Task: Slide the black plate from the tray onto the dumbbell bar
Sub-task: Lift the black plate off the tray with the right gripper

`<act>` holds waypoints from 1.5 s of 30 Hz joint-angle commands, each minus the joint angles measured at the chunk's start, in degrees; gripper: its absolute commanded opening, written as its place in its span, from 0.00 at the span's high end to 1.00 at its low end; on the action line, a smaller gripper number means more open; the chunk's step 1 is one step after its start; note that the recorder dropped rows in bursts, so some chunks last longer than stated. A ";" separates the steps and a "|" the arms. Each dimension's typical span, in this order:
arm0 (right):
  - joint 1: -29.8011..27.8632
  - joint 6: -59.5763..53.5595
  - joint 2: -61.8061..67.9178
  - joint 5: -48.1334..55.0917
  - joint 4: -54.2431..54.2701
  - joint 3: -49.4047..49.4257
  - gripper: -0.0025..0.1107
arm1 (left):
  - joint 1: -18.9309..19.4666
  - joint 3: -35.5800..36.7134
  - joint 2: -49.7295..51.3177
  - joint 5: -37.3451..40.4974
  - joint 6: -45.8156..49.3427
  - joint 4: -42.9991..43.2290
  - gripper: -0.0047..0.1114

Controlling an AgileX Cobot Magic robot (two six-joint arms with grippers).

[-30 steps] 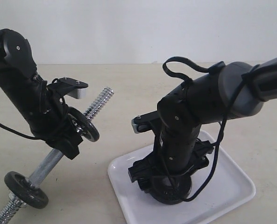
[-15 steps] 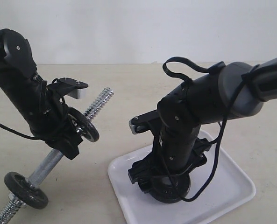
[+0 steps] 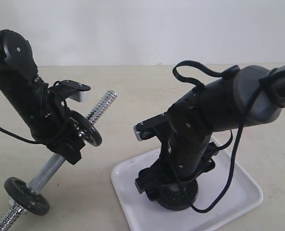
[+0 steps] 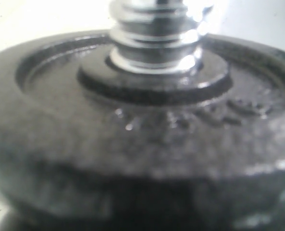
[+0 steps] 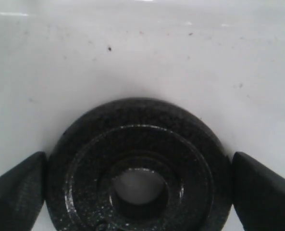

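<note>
The black plate (image 5: 84, 159) lies flat on the white tray (image 5: 132, 57), and its centre hole shows the tray through it. My right gripper (image 5: 138, 161) reaches down over it, one finger (image 5: 17, 192) against each side of its rim, so it is shut on the plate (image 3: 177, 202). My left gripper (image 3: 69, 144) holds the chrome dumbbell bar (image 3: 101, 106) slanted above the table. A look-alike black disc (image 3: 88, 131) sits on the bar just above that grip and fills the left wrist view (image 4: 132, 134), hiding the left jaws there.
A second black disc (image 3: 27, 196) sits on the bar's lower end near the table. The bar's upper threaded end (image 3: 108, 96) points toward the right arm. The tray (image 3: 238, 192) lies at the front right, with its near edge close to the frame's bottom.
The right arm has shifted slightly right, but its gripper has barely moved. The left arm and the bar have not moved.
</note>
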 commanded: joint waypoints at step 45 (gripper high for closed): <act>-24.64 -36.67 -12.41 10.66 37.95 -15.13 0.98 | -0.33 -1.36 -3.40 0.49 3.56 -2.77 0.92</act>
